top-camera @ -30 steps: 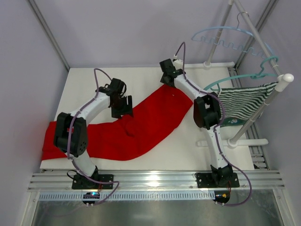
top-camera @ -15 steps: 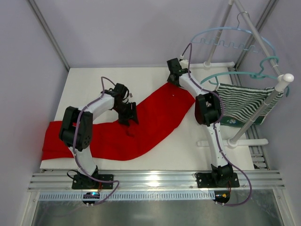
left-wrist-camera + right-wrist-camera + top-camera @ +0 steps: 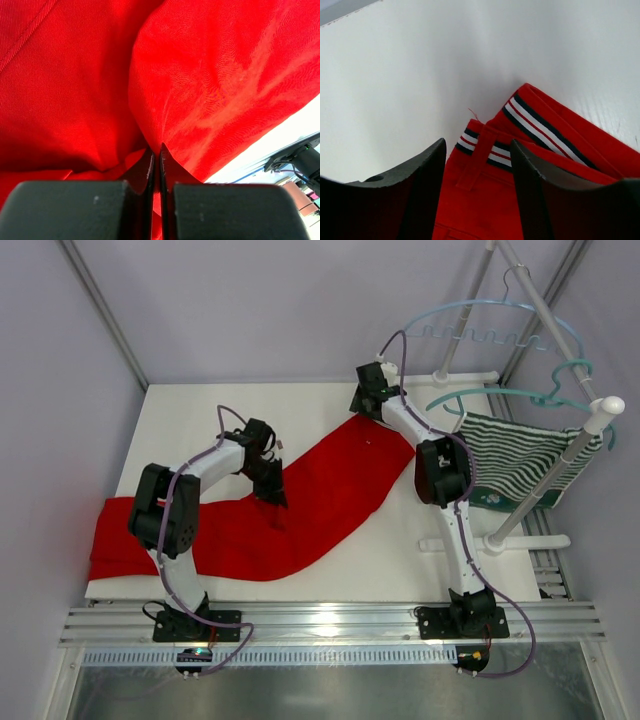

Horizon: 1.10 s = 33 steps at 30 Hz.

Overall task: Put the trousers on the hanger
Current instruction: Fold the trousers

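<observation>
The red trousers (image 3: 320, 490) lie spread across the white table, running from the near left to the far middle. My left gripper (image 3: 275, 495) is down on their middle, shut on a pinched fold of the red cloth (image 3: 215, 75), which sits between the fingertips (image 3: 156, 147). My right gripper (image 3: 362, 405) hovers open over the waistband end. The striped trim and a belt loop (image 3: 485, 150) show between its fingers (image 3: 477, 142), and nothing is gripped. The pale blue hanger (image 3: 490, 303) hangs on the rack at the far right, apart from both grippers.
A darker teal hanger (image 3: 500, 392) carries a green-and-white striped garment (image 3: 520, 460) on the slanted white rack pole (image 3: 560, 465) at the right. The rack's feet stand on the table (image 3: 300, 405) by the right arm. Walls close in the back and left.
My left gripper has shifted slightly toward the trousers' middle and closed from open onto a fold of cloth. The right gripper stays open over the waistband, barely moved.
</observation>
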Motion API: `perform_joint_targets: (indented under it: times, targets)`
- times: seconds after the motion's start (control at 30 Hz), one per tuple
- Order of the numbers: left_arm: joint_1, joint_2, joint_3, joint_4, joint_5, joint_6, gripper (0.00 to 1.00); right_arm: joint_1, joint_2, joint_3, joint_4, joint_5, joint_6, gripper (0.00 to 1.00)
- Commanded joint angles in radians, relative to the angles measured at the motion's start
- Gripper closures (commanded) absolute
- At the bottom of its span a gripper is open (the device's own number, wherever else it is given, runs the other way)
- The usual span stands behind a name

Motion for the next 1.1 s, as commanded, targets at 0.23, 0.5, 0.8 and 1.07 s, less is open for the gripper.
perform_joint_targets:
  times: [0.23, 0.5, 0.8, 1.07]
  targets:
    - [-0.002, -0.008, 0.036, 0.008, -0.034, -0.008, 1.00, -0.027, -0.030, -0.048, 0.089, -0.141, -0.188, 0.40]
    - [-0.002, -0.036, 0.065, -0.012, -0.074, -0.022, 1.00, -0.041, -0.022, -0.017, 0.078, -0.129, -0.201, 0.83]
    - [-0.004, -0.085, 0.067, -0.038, -0.212, -0.052, 1.00, -0.043, -0.109, -0.037, 0.064, -0.020, -0.230, 0.96]
    - [-0.002, -0.125, 0.097, -0.038, -0.370, -0.075, 1.00, -0.043, -0.267, -0.185, 0.079, 0.119, -0.199, 0.96]
